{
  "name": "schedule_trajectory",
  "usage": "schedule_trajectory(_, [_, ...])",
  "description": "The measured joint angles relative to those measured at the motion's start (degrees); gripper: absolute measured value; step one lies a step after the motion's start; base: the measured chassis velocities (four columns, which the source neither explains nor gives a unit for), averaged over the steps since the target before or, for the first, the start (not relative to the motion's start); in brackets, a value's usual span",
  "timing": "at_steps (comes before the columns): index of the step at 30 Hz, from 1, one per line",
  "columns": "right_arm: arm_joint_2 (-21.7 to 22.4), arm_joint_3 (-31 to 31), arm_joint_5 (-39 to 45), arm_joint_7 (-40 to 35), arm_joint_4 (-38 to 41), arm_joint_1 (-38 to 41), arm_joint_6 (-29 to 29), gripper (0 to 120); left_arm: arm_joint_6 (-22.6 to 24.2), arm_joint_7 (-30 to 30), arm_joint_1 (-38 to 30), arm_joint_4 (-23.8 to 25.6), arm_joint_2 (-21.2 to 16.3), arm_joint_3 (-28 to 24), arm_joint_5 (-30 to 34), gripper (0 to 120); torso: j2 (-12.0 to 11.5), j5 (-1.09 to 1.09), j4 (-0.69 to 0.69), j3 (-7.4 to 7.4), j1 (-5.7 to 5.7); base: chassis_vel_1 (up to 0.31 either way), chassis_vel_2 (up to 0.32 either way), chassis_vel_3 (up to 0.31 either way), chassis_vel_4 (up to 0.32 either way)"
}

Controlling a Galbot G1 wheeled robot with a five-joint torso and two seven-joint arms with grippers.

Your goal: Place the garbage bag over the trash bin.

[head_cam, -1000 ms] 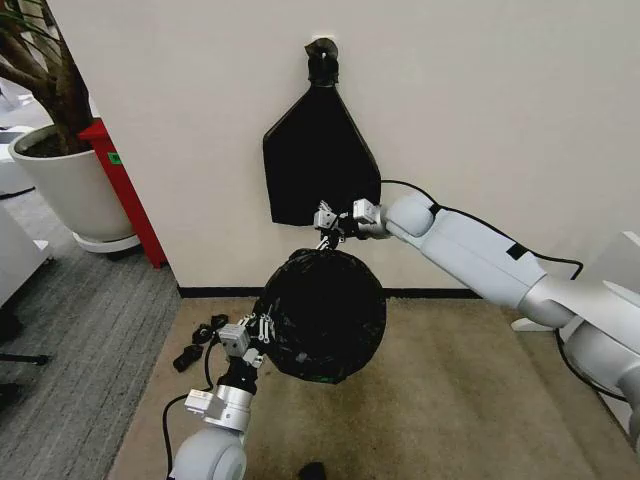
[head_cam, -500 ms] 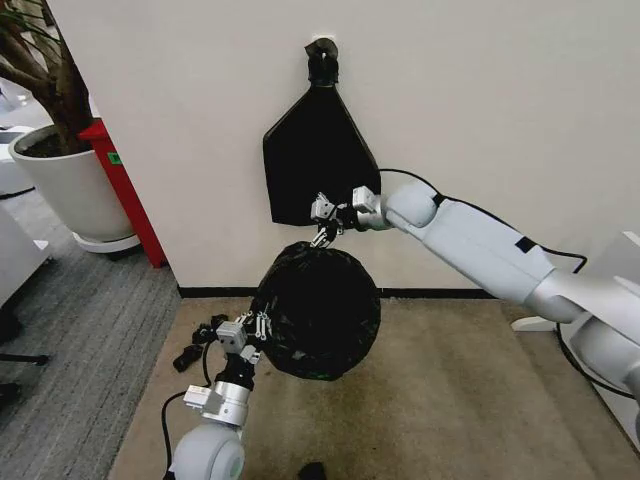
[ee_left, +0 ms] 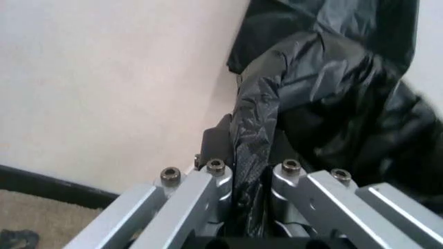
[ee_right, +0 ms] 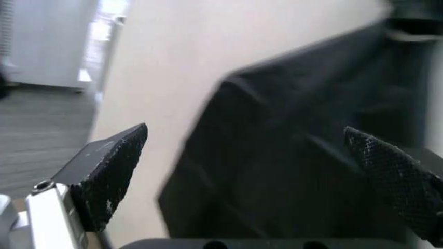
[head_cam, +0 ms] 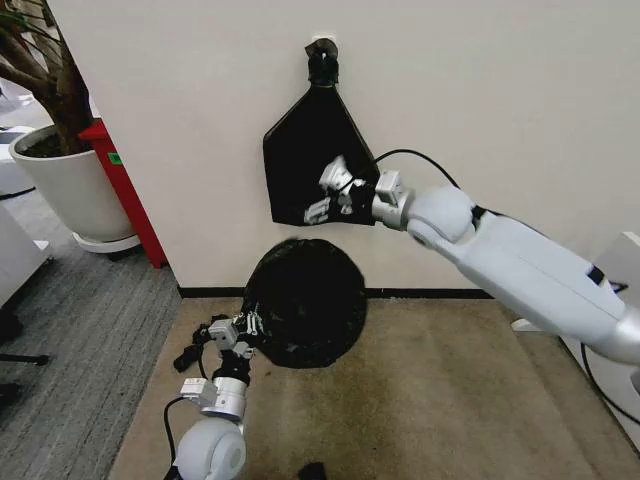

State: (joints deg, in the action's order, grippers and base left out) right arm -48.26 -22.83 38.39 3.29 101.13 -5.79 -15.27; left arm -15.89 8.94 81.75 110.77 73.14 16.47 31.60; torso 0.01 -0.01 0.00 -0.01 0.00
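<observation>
Garbage bag (head_cam: pixel 303 305) bulges as round black mass low against wall (head_cam: pixel 500 120), on carpet (head_cam: pixel 430 400); likely draped over trash bin, bin itself hidden; left gripper (head_cam: pixel 247 327) pinches fold of bag's edge at its left side, plastic clamped between fingers (ee_left: pixel 207 181), probably to keep film taut; right gripper (head_cam: pixel 330 190) raised clear above bag, jaws spread, empty, in front of flat black bag on wall (head_cam: pixel 315 150).

Tan carpet (head_cam: pixel 440 400) fills the frame's lower half. The bagged bin (head_cam: pixel 303 303) sits at lower centre. Black clips (head_cam: pixel 195 345) lie left of it
</observation>
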Motion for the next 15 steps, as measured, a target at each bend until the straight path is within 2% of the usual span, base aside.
schedule_trajectory(2, [1.2, 1.4, -0.4, -1.3, 1.1, -0.6, -0.6, 100, 0.3, 0.7, 0.1, 0.0, 0.2, 0.0, 0.7, 5, 0.0, 0.03, -0.01, 0.0, 0.0, 0.0, 0.0, 0.0, 0.0])
schedule_trajectory(5, [2.0, 3.5, 0.5, -7.3, 5.4, -2.3, -4.8, 100, 0.9, 2.5, 0.2, 0.1, 0.5, -0.1, 2.3, 5, 0.0, 0.02, -0.02, 0.0, 0.0, 0.0, 0.0, 0.0, 0.0])
schedule_trajectory(9, [-0.5, 7.9, 15.1, -31.2, 15.6, -6.7, -17.4, 100, 1.7, 5.6, -0.2, 0.3, 0.8, -0.3, 6.5, 5, 0.0, 0.0, 0.01, 0.0, 0.0, 0.0, 0.0, 0.0, 0.0])
schedule_trajectory(11, [-2.9, 10.7, 22.7, -43.2, 19.1, -10.1, -21.2, 100, 1.8, 6.7, -0.8, 0.4, 1.1, -0.3, 9.8, 5, 0.0, -0.02, 0.03, 0.0, 0.0, 0.0, 0.0, 0.0, 0.0])
schedule_trajectory(13, [-3.4, 11.4, 23.7, -45.4, 19.7, -11.2, -21.7, 100, 1.8, 6.8, -1.0, 0.4, 1.2, -0.3, 10.7, 5, 0.0, -0.02, 0.03, 0.0, 0.0, 0.0, 0.0, 0.0, 0.0])
schedule_trajectory(15, [-5.1, 15.3, 25.1, -50.3, 22.0, -18.3, -23.2, 100, 1.4, 7.1, -1.8, 0.4, 1.7, -0.3, 14.9, 5, 0.0, 0.03, 0.02, 0.01, 0.0, 0.0, 0.0, 0.0, 0.0])
